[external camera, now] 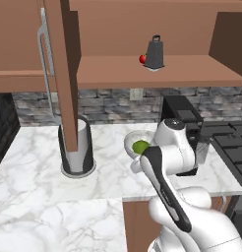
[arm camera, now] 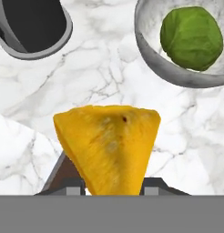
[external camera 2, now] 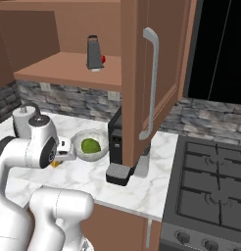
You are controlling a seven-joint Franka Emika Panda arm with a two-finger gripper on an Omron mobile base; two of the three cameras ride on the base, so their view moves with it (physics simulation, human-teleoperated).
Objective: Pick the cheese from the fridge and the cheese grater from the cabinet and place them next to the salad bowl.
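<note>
My gripper [arm camera: 112,183] is shut on the cheese [arm camera: 108,145], a yellow-orange wedge held low over the marble counter. The salad bowl [arm camera: 152,61], with its green leafy lump [arm camera: 191,36], lies just ahead and to the right in the hand view. From the right base view, the cheese [external camera 2: 55,164] peeks out under the hand, left of the salad bowl [external camera 2: 99,153]. The cheese grater [external camera: 154,51] stands upright on the open cabinet's shelf [external camera: 118,69], beside a small red tomato [external camera: 142,59]. The cabinet's door [external camera: 64,74] hangs open.
A tall grey cylinder [external camera: 76,147] stands on the counter left of the bowl. A black coffee machine [external camera 2: 120,147] sits right of the bowl, and a stove [external camera 2: 210,191] lies beyond it. The second open cabinet door [external camera 2: 152,73] hangs over the coffee machine.
</note>
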